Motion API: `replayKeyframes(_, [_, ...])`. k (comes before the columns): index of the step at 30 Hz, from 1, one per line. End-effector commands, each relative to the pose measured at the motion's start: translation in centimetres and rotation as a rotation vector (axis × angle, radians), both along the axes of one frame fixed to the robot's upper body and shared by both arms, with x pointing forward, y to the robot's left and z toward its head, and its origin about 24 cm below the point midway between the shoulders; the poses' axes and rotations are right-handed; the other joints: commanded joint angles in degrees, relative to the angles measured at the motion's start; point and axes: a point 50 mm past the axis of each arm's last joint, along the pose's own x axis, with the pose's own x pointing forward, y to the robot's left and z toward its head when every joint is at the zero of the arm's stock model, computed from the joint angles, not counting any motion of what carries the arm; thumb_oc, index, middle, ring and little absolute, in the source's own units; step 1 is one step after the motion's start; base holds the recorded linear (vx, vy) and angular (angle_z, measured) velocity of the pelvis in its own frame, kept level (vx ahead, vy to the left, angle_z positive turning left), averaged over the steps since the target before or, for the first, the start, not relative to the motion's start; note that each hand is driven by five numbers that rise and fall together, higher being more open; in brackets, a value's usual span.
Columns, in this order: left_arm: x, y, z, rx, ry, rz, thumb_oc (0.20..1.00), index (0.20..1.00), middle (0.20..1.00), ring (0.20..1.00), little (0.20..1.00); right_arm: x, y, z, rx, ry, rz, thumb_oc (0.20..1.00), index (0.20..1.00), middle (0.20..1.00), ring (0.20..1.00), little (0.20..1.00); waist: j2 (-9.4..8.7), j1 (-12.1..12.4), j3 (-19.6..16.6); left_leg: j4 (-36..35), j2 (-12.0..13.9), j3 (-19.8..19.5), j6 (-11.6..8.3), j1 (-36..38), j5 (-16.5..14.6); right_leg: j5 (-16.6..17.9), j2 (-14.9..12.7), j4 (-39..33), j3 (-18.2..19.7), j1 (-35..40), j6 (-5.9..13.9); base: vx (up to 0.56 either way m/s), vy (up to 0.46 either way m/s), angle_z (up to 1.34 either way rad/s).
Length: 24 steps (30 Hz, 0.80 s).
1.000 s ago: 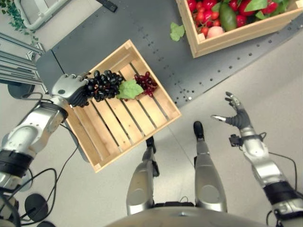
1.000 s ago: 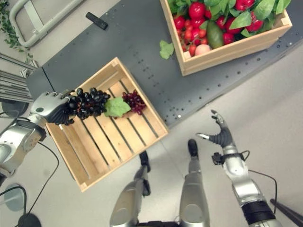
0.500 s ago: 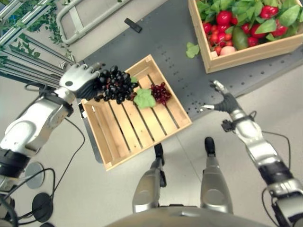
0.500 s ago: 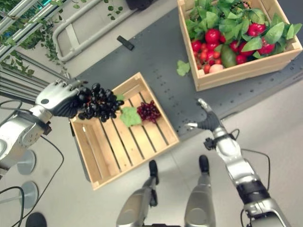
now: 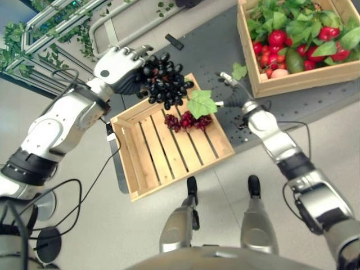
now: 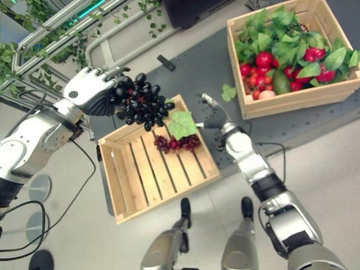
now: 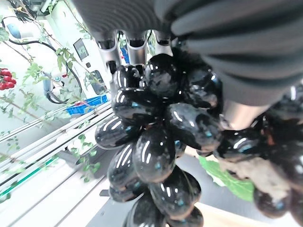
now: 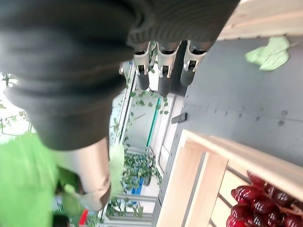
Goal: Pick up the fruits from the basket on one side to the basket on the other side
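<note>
Nearest to me, the slatted wooden crate [image 5: 169,152] sits on the dark grey platform [image 5: 214,62], one corner overhanging the light floor [image 5: 84,236]. I see a small bunch of red grapes [image 5: 188,121] at the far end of this crate, with a green leaf [image 5: 201,103] above it.

My left hand [image 5: 118,64] is raised above the crate's far left corner. Its fingers are curled round a large bunch of black grapes [image 5: 164,81], and the bunch is clear of the slats. In the left wrist view the glossy black berries sit directly against the fingers [image 7: 128,47]. The leaf appears to hang from the same cluster, but the red grapes are separate and rest on the crate floor.

My right hand [image 6: 216,115] is just beside the crate's far right corner, over the platform. Its fingers are extended and apart, holding nothing; the right wrist view shows them straight, with the thumb [image 8: 87,172] separate.

Farther out, a loose green leaf [image 6: 228,92] lies on the platform. Beyond it is the second crate [image 6: 292,95], filled with red fruit, an avocado and leaves. A small black remote-like object [image 6: 166,62] lies at the platform's far edge, and leafy railing [image 6: 50,28] lies beyond
</note>
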Motion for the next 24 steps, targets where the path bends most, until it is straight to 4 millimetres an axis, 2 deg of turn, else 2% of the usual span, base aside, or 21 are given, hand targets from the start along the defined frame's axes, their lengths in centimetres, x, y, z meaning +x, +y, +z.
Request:
replayKeyframes(1, [0.9,-2.2,2.6,-0.104,-0.094,-0.068,0.200,0.200,0.200,0.200,0.200,1.1,3.2,4.2,0.082,-0.114,0.068,1.000,1.000,1.000,1.000,1.000,-1.91,1.5,-5.9,2.7,-0.2,0.2,-0.99,-2.4,-2.3,-12.1,4.9,5.3,0.8,-0.7,-3.12,0.01,-0.003,0.05])
replayKeyframes(4, [1.9,-4.0,3.0,-0.080,-0.081,-0.104,0.200,0.200,0.200,0.200,0.200,1.6,5.2,7.4,0.135,-0.153,0.135,1.000,1.000,1.000,1.000,1.000,-2.30,1.8,-6.5,2.6,-0.1,-0.1,-1.07,-2.5,-2.2,-12.0,5.1,5.2,0.5,-0.8,-3.00,0.02,-0.011,0.06])
replayKeyframes(5, [2.3,-4.6,2.5,-0.070,-0.059,-0.105,0.200,0.200,0.200,0.200,0.200,1.2,6.4,8.4,0.184,-0.159,0.201,1.000,1.000,1.000,1.000,1.000,-2.62,1.7,-6.8,2.5,-0.1,-0.1,-1.14,-2.5,-2.2,-11.9,5.1,5.2,0.4,-0.7,-2.95,0.03,-0.007,0.06])
replayKeyframes(6, [2.4,-4.7,2.5,-0.069,-0.060,-0.107,0.200,0.200,0.200,0.200,0.200,1.2,6.3,8.5,0.187,-0.159,0.200,1.000,1.000,1.000,1.000,1.000,-2.67,1.8,-6.8,2.5,-0.1,-0.1,-1.14,-2.5,-2.2,-11.9,5.1,5.2,0.4,-0.7,-2.94,0.04,-0.004,0.04])
replayKeyframes(8, [2.9,-5.0,1.5,-0.051,-0.037,-0.096,0.200,0.200,0.200,0.200,0.200,0.5,7.7,9.4,0.223,-0.186,0.274,1.000,1.000,1.000,1.000,1.000,-3.10,1.7,-7.3,2.4,0.0,-0.1,-1.16,-2.6,-2.2,-11.9,5.2,5.0,0.4,-0.5,-2.94,0.02,-0.006,0.02])
replayKeyframes(11, [3.4,-5.4,0.8,-0.043,-0.017,-0.088,0.200,0.200,0.200,0.200,0.200,-0.2,8.6,10.2,0.237,-0.213,0.328,1.000,1.000,1.000,1.000,1.000,-3.41,1.5,-7.5,2.4,0.0,0.0,-1.14,-2.6,-2.2,-12.0,5.3,5.0,0.4,-0.5,-2.95,0.02,-0.013,0.02])
replayKeyframes(12, [3.9,-5.9,0.4,-0.031,-0.005,-0.080,0.200,0.200,0.200,0.200,0.200,-0.8,9.4,11.3,0.251,-0.247,0.375,1.000,1.000,1.000,1.000,1.000,-3.66,1.4,-7.9,2.4,0.1,0.0,-1.15,-2.6,-2.3,-12.0,5.3,4.9,0.4,-0.5,-2.94,0.00,0.000,0.00])
replayKeyframes(14, [4.1,-6.3,0.2,-0.027,0.005,-0.083,0.200,0.200,0.200,0.200,0.200,-1.2,9.7,11.9,0.265,-0.263,0.395,1.000,1.000,1.000,1.000,1.000,-3.85,1.4,-8.0,2.4,0.1,0.0,-1.18,-2.6,-2.3,-12.0,5.3,4.9,0.3,-0.5,-2.92,0.00,0.000,0.00])
replayKeyframes(15, [4.5,-6.8,-0.1,-0.022,0.018,-0.081,0.200,0.200,0.200,0.200,0.200,-1.8,10.6,12.7,0.277,-0.287,0.443,1.000,1.000,1.000,1.000,1.000,-4.13,1.2,-8.1,2.4,0.2,0.0,-1.24,-2.6,-2.3,-12.1,5.4,4.9,0.3,-0.5,-2.93,0.00,0.000,0.00])
replayKeyframes(21, [4.9,-7.4,-1.4,-0.011,0.067,-0.081,0.200,0.200,0.200,0.200,0.200,-3.8,12.1,14.5,0.318,-0.347,0.559,1.000,1.000,1.000,1.000,1.000,-4.92,1.0,-8.5,2.6,0.2,0.0,-1.26,-2.5,-2.4,-12.2,5.6,4.9,0.5,-0.2,-3.08,0.00,0.000,0.00])
replayKeyframes(24, [4.9,-7.6,-1.6,-0.007,0.074,-0.087,0.200,0.200,0.200,0.200,0.200,-4.3,12.2,14.8,0.336,-0.364,0.587,1.000,1.000,1.000,1.000,1.000,-5.13,0.9,-8.5,2.8,0.3,0.0,-1.27,-2.5,-2.5,-12.3,5.6,4.8,0.6,0.0,-3.15,0.00,0.000,0.00])
